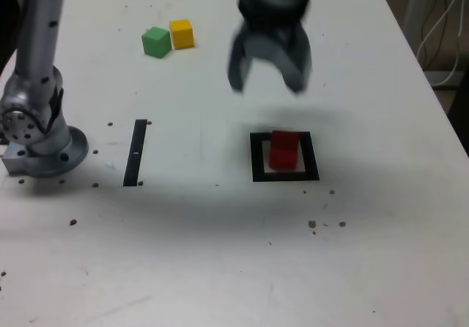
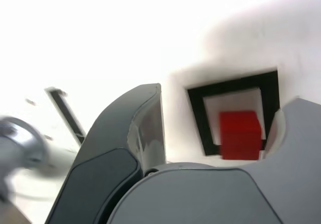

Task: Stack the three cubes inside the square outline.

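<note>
Open claw above red cube, strip well apart

It looks like a robotics lab or test bench: a robot arm's base sits on a scuffed white tabletop, which carries black tape markings, with loose cables beside it.

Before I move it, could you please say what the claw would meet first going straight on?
Probably the solid red cube inside the black square outline, though depth is unclear and it might miss.
</note>
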Robot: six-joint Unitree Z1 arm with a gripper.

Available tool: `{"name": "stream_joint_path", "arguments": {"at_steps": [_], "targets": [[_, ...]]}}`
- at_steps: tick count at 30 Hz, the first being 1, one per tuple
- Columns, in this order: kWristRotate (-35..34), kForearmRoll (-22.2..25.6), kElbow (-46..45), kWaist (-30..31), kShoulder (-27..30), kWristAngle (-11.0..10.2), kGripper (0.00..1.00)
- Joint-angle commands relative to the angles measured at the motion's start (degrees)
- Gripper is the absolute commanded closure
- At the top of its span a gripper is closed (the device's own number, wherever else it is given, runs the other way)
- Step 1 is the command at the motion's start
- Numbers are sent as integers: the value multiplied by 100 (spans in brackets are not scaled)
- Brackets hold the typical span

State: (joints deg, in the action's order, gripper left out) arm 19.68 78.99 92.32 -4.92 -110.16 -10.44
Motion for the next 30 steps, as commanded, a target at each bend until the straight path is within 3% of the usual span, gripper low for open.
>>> {"name": "stream_joint_path", "arguments": {"at_steps": [1, 6, 12, 21, 30], "targets": [[794, 206, 49, -402, 193, -229, 0], [1577, 439, 57, -1284, 196, -745, 0], [2399, 290, 177, -2333, -44, -1042, 1], [3392, -359, 417, -3570, -292, -1104, 5], [4879, -709, 601, -3973, -519, -1116, 9]]}}
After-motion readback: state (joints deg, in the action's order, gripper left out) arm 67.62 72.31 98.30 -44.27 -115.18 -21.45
